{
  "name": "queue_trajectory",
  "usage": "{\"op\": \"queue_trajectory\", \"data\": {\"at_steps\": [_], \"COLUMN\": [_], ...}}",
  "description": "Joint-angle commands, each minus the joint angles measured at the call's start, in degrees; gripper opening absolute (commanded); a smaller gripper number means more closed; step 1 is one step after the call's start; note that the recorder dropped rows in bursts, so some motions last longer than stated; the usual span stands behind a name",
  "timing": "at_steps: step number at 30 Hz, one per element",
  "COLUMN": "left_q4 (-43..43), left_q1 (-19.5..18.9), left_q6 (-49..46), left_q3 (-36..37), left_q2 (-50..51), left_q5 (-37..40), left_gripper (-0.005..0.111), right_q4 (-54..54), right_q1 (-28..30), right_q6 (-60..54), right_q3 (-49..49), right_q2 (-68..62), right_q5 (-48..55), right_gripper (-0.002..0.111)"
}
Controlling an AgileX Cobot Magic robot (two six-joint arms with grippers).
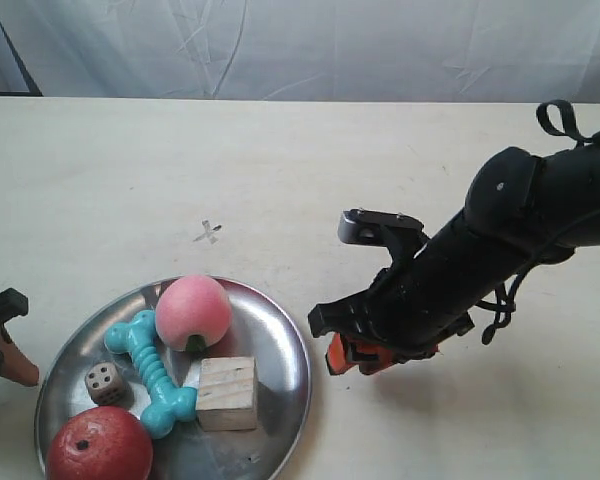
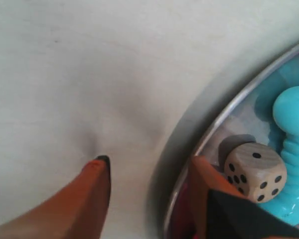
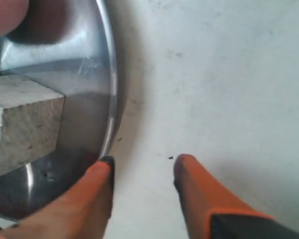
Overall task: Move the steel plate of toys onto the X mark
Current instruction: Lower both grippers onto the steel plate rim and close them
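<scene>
The steel plate point(image 1: 280, 350) lies at the near left of the table. It holds a pink peach point(image 1: 192, 311), a teal bone point(image 1: 150, 372), a wooden cube point(image 1: 227, 393), a beige die point(image 1: 103, 382) and a red ball point(image 1: 100, 446). The faint X mark point(image 1: 209, 233) is drawn on the table beyond the plate, apart from it. My left gripper point(image 2: 149, 160) is open just outside the plate's rim point(image 2: 224, 119), near the die point(image 2: 254, 172). My right gripper point(image 3: 145, 159) is open at the opposite rim point(image 3: 109, 99), one fingertip point(image 3: 102, 172) at the edge near the cube point(image 3: 20, 124).
The cream tabletop point(image 1: 380, 170) stretches bare around the X mark. A white cloth backdrop point(image 1: 310, 45) hangs behind the table's far edge. The black right arm point(image 1: 520, 230) reaches in from the exterior view's right.
</scene>
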State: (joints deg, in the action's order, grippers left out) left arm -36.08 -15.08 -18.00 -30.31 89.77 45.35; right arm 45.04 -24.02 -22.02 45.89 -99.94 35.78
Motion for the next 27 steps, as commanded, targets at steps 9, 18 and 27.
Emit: {"op": "queue_trajectory", "data": {"at_steps": [9,18,27], "left_q4": [-5.6,-11.3,-14.4], "left_q1": [-0.2,-0.2,-0.2], "left_q6": [-6.6,-10.7,-14.6], "left_q3": [0.1,0.1,0.1], "left_q2": [1.1,7.2,8.9], "left_q5": [-2.4,-1.5,-0.4], "left_gripper": [0.051,0.051,0.05], "right_q4": [5.7,10.2,13.4], "right_q1": [0.0,-0.1,-3.6], "right_q6": [-2.0,-5.5,-6.8], "right_q3": [0.2,0.2,0.2], "right_q2": [-6.9,-7.8,-7.8], "right_q5": [-3.5,-2.2,-4.3], "right_gripper": [0.048,0.047,0.047]}}
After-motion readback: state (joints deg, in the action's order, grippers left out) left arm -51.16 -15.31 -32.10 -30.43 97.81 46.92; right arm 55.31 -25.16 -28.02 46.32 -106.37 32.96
